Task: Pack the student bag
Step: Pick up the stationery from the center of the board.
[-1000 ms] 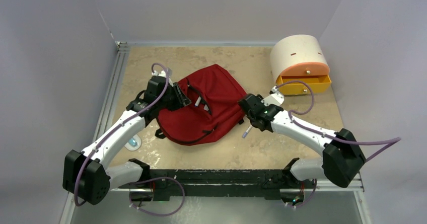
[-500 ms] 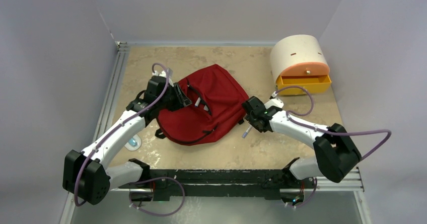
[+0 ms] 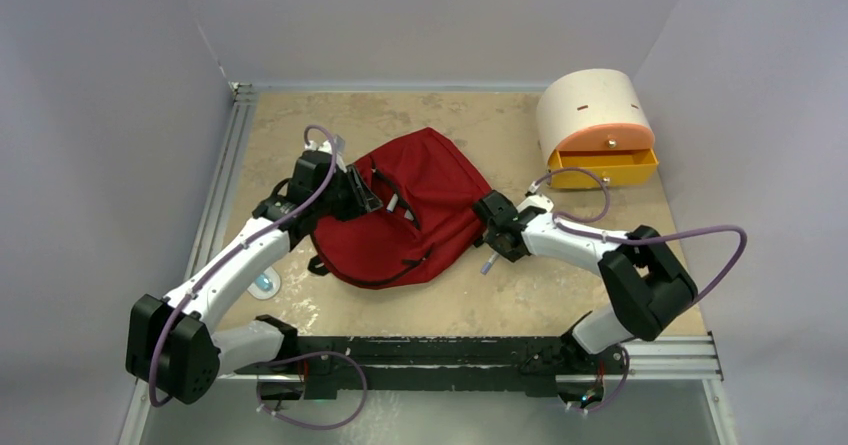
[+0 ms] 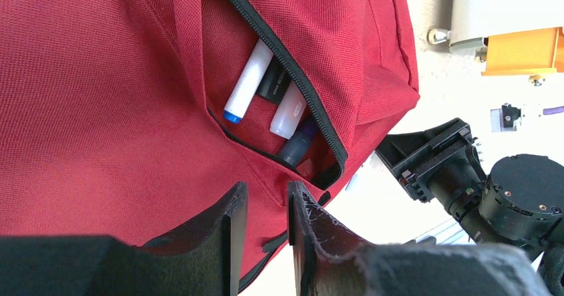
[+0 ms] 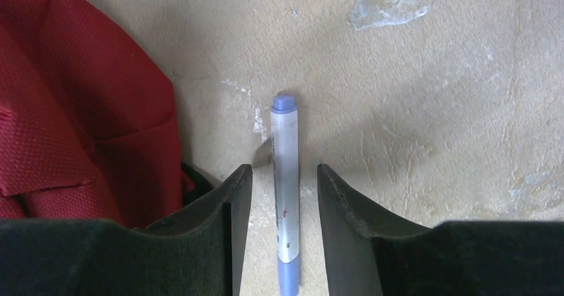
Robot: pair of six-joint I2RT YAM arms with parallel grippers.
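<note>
Pens point(image 4: 247, 83) half hidden in student bag point(image 4: 100, 76) pocket; marker point(image 5: 286, 176) lower end cut by frame edge.

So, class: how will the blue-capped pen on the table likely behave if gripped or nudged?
The pen looks round and smooth, so a nudge would probably roll it. It seems stiff and light, likely lifting easily. Its glossy barrel might slip in the right gripper.

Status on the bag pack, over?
Left claw hovering empty over bag by open pocket, markers inside. Right claw open, astride pen on table beside bag. No obstruction seen.
</note>
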